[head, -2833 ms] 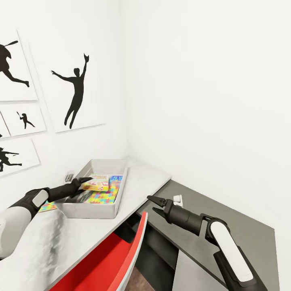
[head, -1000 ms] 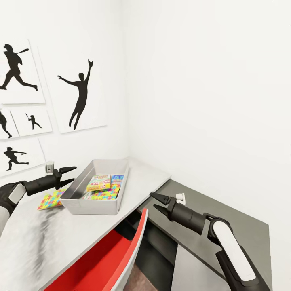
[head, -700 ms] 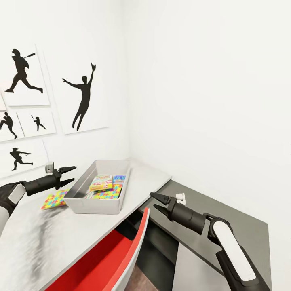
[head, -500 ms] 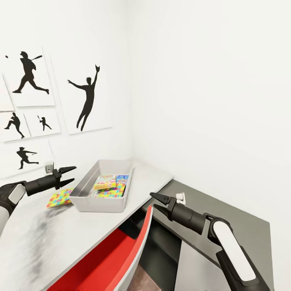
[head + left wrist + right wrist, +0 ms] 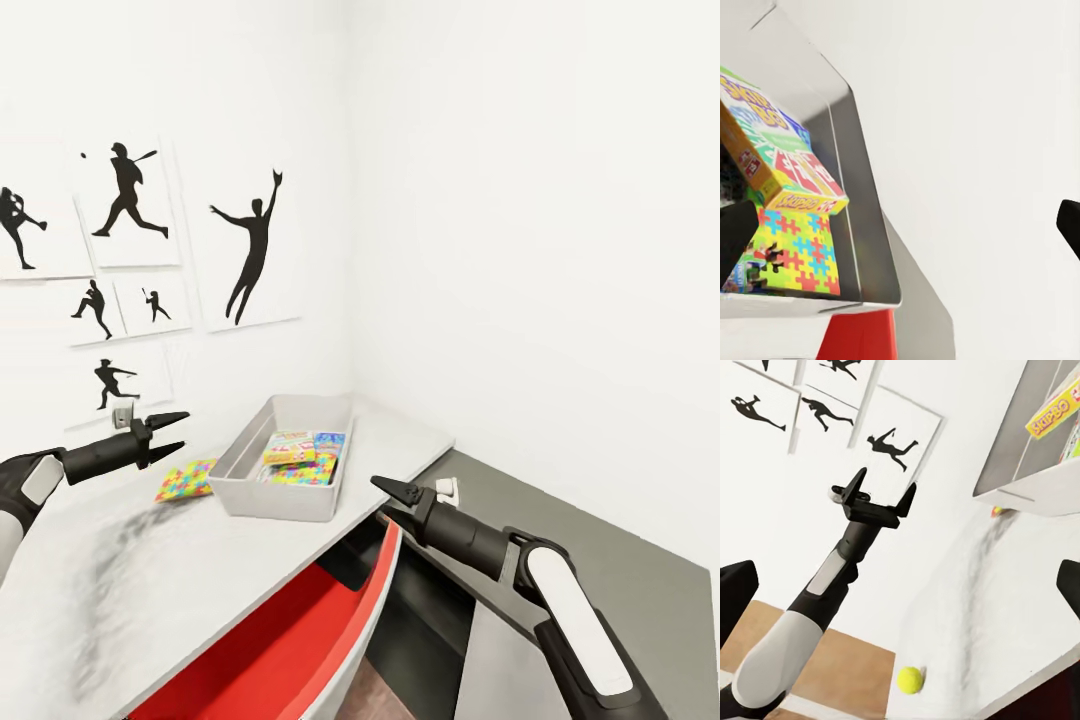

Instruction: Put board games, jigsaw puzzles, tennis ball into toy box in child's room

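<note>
with a skip bo board game (image 5: 291, 447) and one jigsaw puzzle (image 5: 297, 472) already lying in the toy box (image 5: 288, 499), what i judge to come next is the second jigsaw puzzle (image 5: 186, 479), which lies flat on the table (image 5: 150, 580) just beside the box's outer wall, on the side toward the wall of silhouette prints (image 5: 255, 245). my left gripper (image 5: 170, 433) hangs above the tabletop with its two fingers spread apart and nothing between them, and the puzzle lies just ahead of and below those fingertips, so my left arm is plainly the nearer one. the panel is roughly square, so it has no real long axis to line up with; it is thin and flat on the surface, which i expect will make getting a finger under an edge the hard part. my left forearm reaches out nearly level over the table, pointing toward the box. my right gripper (image 5: 393, 503) is also spread and empty, held out past the table's end above the low dark cabinet (image 5: 590, 570), well apart from the puzzle. from my right wrist i see the tennis ball (image 5: 910, 679) sitting near the table's edge, well back from the box, behind my left arm (image 5: 810, 607).
</note>
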{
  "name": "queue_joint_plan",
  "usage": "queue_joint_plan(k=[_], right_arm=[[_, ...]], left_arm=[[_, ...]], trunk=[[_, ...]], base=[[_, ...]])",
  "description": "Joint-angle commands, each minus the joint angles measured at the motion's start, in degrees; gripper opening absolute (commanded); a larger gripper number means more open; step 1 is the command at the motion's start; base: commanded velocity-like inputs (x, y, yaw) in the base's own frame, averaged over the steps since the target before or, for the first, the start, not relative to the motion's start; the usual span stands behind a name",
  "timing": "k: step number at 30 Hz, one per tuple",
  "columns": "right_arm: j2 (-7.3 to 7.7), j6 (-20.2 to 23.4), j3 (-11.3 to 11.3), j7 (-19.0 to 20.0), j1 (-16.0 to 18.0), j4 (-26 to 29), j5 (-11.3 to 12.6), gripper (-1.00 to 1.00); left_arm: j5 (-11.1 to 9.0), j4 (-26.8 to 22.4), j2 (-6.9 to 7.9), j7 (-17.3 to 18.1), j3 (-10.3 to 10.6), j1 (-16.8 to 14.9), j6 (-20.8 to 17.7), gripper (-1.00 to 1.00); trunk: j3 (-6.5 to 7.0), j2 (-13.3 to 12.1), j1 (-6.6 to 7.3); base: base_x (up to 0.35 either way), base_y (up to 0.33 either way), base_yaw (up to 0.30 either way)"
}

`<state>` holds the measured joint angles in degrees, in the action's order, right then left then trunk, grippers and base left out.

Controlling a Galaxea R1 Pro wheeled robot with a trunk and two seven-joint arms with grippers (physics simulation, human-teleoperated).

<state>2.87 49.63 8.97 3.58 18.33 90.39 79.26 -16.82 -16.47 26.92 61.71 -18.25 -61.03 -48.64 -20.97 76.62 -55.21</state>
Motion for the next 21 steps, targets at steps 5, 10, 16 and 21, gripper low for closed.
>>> queue_joint_plan(k=[5,10,16,21], right_arm=[[0.03,0.11,0.01,0.38,0.04,0.0,-0.38,1.0],[0.03,0.11,0.0,0.38,0.04,0.0,-0.36,1.0],[0.03,0.11,-0.01,0.38,0.04,-0.01,-0.39,1.0],[0.05,0.19,-0.33,0.38,0.04,0.01,-0.34,1.0]], left_arm=[[-0.05,0.03,-0.07,0.07,-0.04,-0.05,-0.28,1.0],[0.02,0.12,-0.11,0.06,-0.04,-0.05,-0.25,1.0],[0.03,0.4,-0.12,0.0,-0.03,-0.02,-0.23,1.0],[0.03,0.47,-0.12,-0.01,-0.03,-0.01,-0.16,1.0]], trunk=[[0.15,0.04,0.0],[0.29,0.04,0.0],[0.32,0.04,0.0],[0.32,0.04,0.0]], base=[[-0.038,0.0,0.258],[-0.229,0.0,0.2],[-0.113,0.0,0.043],[-0.008,0.0,0.003]])
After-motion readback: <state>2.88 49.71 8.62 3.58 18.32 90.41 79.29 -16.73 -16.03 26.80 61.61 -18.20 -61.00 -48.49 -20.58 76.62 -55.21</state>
